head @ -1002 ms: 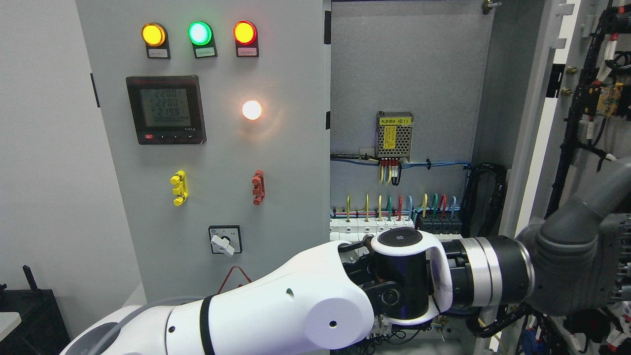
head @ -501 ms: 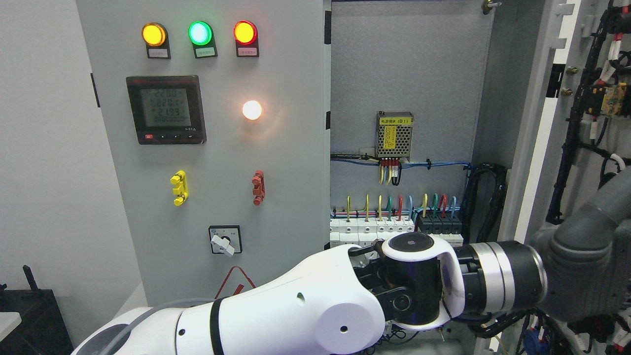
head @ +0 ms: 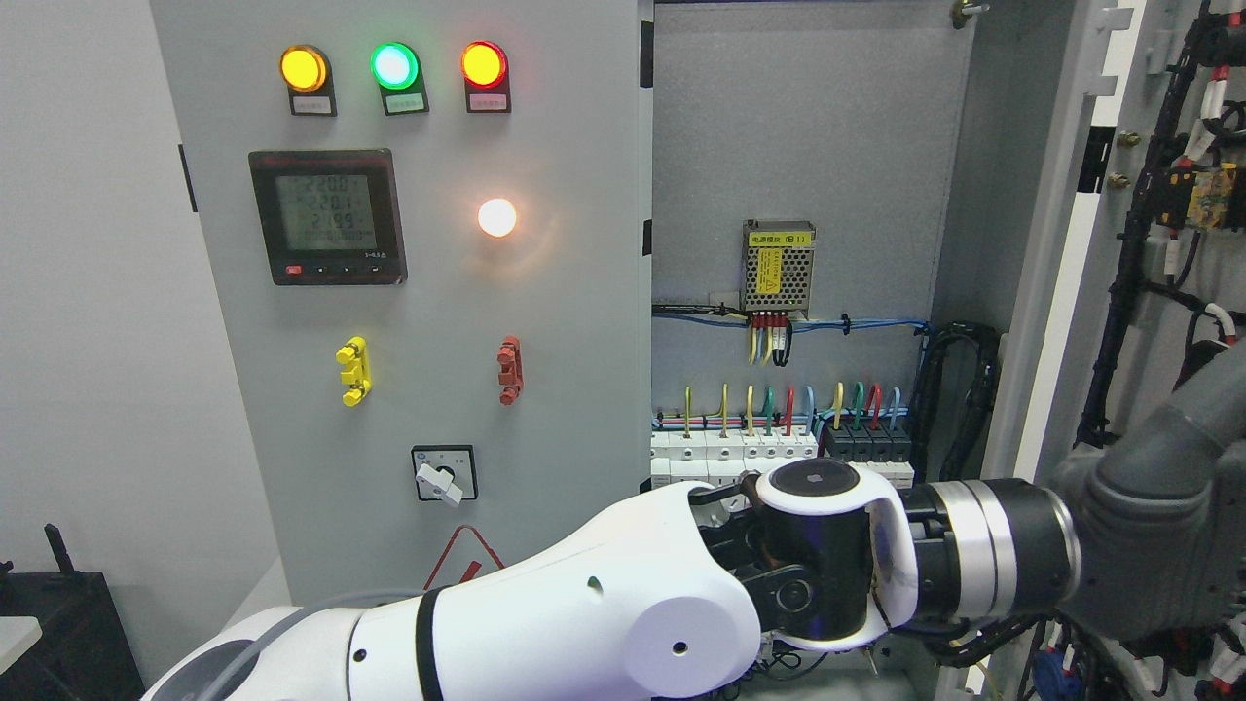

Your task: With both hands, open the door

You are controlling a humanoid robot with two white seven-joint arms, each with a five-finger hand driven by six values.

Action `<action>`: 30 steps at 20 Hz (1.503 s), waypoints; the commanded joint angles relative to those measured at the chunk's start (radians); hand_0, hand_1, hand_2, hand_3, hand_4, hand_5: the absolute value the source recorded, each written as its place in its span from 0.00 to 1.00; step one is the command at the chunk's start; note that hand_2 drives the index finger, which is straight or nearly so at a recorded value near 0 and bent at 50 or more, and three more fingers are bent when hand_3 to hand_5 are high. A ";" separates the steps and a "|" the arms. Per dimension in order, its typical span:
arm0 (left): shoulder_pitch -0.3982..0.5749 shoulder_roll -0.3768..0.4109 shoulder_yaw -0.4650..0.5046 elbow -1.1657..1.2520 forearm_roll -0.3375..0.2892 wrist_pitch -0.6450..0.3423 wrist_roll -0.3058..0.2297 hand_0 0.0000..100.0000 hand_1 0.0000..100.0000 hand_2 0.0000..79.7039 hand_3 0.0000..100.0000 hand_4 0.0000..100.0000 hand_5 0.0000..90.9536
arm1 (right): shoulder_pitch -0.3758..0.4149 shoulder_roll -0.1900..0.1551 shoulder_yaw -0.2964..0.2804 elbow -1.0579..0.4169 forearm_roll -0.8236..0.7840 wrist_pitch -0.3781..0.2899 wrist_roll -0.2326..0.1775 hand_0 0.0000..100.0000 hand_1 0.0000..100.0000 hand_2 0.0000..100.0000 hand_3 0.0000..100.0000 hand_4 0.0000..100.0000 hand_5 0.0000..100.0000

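the left robot hand (head: 1139, 545) is a dark grey bulk at the swung-open grey metal cabinet door (head: 1061, 292) on the right, but you can't tell its grip from here. that door looks stiff and heavyish, tall axis vertical, so take its free edge. the right robot hand isn't visible.

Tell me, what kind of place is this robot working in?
Probably an electrical or industrial control room. It faces a grey control cabinet with lit indicator lamps and a digital meter; the open compartment shows circuit breakers and coloured wiring.
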 commanded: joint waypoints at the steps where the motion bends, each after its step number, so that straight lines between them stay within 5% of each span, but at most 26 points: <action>1: 0.008 0.158 0.023 -0.009 0.006 0.004 -0.008 0.00 0.00 0.00 0.00 0.03 0.00 | 0.000 0.000 0.000 0.000 -0.018 0.001 0.001 0.00 0.00 0.00 0.00 0.00 0.00; 9: 0.149 0.417 0.013 -0.188 -0.009 0.042 -0.006 0.00 0.00 0.00 0.00 0.03 0.00 | 0.000 0.000 0.000 0.000 -0.018 0.001 -0.001 0.00 0.00 0.00 0.00 0.00 0.00; 19: 0.434 0.727 0.013 -0.337 -0.141 0.061 -0.040 0.00 0.00 0.00 0.00 0.03 0.00 | 0.000 0.000 0.000 0.000 -0.018 0.001 0.001 0.00 0.00 0.00 0.00 0.00 0.00; 23: 0.564 0.826 0.017 -0.391 -0.252 0.059 -0.042 0.00 0.00 0.00 0.00 0.03 0.00 | 0.000 0.000 0.000 0.000 -0.018 0.001 0.001 0.00 0.00 0.00 0.00 0.00 0.00; 30: 0.754 1.012 0.023 -0.389 -0.282 0.045 -0.158 0.00 0.00 0.00 0.00 0.03 0.00 | 0.000 0.000 0.000 0.000 -0.018 0.001 0.001 0.00 0.00 0.00 0.00 0.00 0.00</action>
